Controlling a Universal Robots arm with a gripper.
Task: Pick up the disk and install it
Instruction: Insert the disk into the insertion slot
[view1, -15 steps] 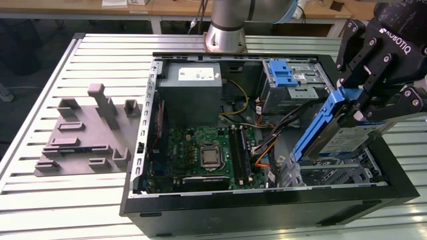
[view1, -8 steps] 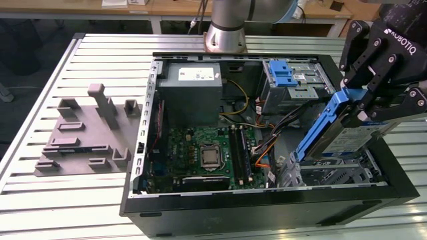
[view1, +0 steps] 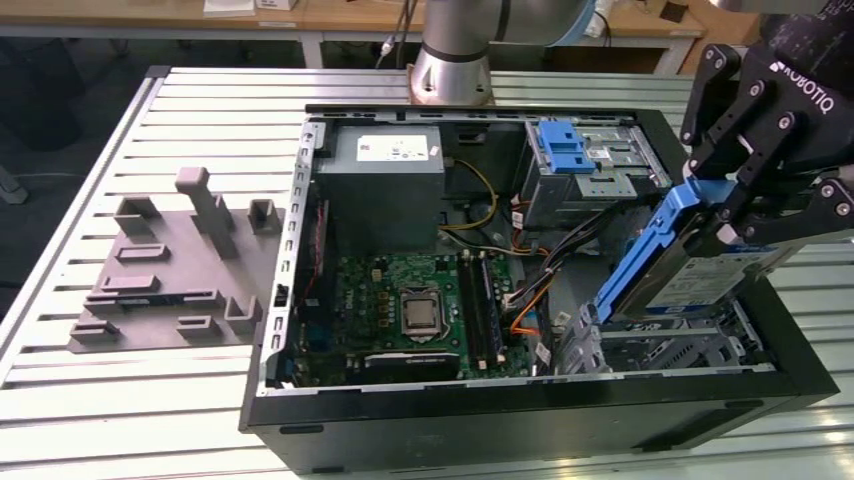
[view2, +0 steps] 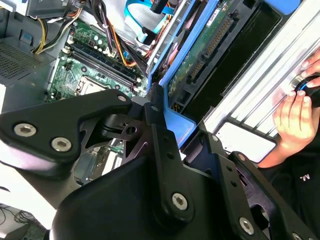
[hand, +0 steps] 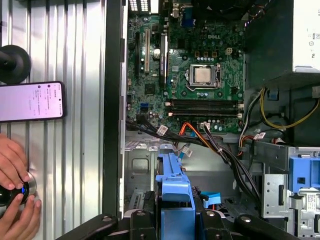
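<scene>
The disk (view1: 705, 283), a silver-grey drive with a white-and-blue label in a blue plastic carrier, hangs tilted over the open computer case (view1: 521, 410) at the exterior view's right. My gripper (view1: 742, 222) is shut on its upper end. The disk's lower end points down toward the metal drive bay (view1: 667, 345) in the case's near right corner. In the second wrist view the disk's green circuit side (view2: 200, 50) runs away from my gripper (view2: 152, 112). The first wrist view has the blue carrier (hand: 172, 185) rising from between my fingers (hand: 140, 220).
A blue plastic bracket (view1: 567, 150) sits on the upper drive cage. Motherboard (view1: 414, 300), power supply (view1: 387, 175) and loose cables (view1: 534, 270) lie inside the case. A grey fixture plate (view1: 174, 270) lies at the exterior view's left. A person's hands (hand: 12, 185) and a phone (hand: 30, 101) are beside the case.
</scene>
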